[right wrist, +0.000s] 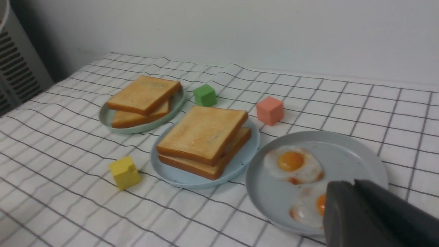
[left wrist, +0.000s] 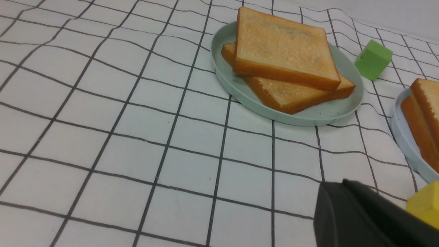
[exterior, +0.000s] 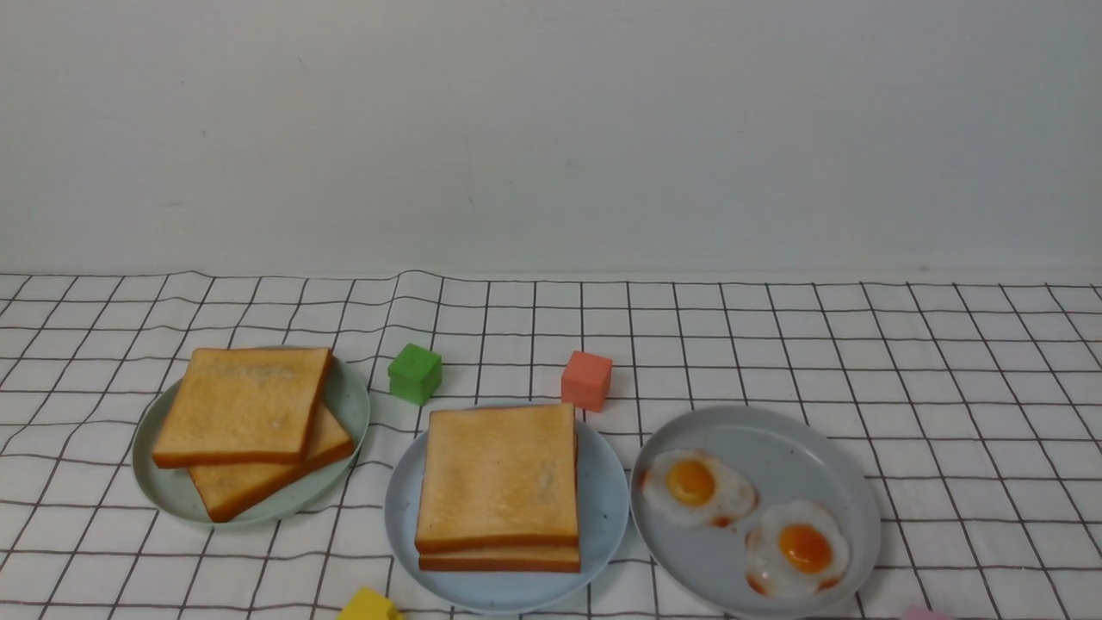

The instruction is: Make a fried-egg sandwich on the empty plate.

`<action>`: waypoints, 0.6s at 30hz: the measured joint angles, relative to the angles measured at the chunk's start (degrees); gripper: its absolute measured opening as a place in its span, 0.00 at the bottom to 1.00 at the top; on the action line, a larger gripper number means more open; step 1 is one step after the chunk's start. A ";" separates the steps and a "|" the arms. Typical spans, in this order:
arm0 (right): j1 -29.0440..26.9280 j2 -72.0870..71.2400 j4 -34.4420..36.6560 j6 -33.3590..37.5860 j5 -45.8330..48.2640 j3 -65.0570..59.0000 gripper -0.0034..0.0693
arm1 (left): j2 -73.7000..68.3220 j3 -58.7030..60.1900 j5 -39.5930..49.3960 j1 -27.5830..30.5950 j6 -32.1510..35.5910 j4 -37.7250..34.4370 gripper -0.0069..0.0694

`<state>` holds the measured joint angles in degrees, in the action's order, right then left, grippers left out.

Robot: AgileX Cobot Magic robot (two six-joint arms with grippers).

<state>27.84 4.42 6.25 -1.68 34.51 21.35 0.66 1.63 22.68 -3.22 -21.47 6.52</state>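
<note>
Neither arm shows in the front view. The left end effector (left wrist: 346,192) appears only as a dark body low over the checked cloth (exterior: 775,344) on the desk, fingers together as far as the partial view tells, gripping nothing. The right end effector (right wrist: 353,195) hangs above the grey plate (exterior: 775,430) with two fried eggs (exterior: 697,487); it is shut. The fried-egg sandwich (exterior: 499,482) sits on the light blue plate (exterior: 603,508), centre; any egg inside is hidden.
</note>
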 joint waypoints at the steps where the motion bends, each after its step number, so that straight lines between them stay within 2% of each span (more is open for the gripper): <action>1: -3.08 -0.33 -1.11 0.86 -0.20 -0.98 0.13 | 0.00 0.00 -0.05 0.00 0.00 0.00 0.12; 5: -13.43 -1.56 -2.80 1.68 -3.93 -4.57 0.14 | 0.00 0.00 -0.05 0.00 -0.08 0.05 0.12; 9: -21.42 -3.89 -4.31 1.68 -7.59 -10.86 0.15 | 0.00 0.00 -0.05 0.00 -0.08 0.05 0.12; 13: -24.11 -5.04 -6.25 1.68 -9.65 -20.72 0.16 | 0.00 0.00 -0.12 0.00 -0.14 0.05 0.12; 18: -24.24 -5.04 -6.66 1.68 -11.23 -22.10 0.16 | 0.04 0.04 -0.11 0.04 -0.14 0.12 0.13</action>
<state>3.60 -0.63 -0.41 0.00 23.28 -0.75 0.70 1.67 22.57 -3.18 -21.62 6.64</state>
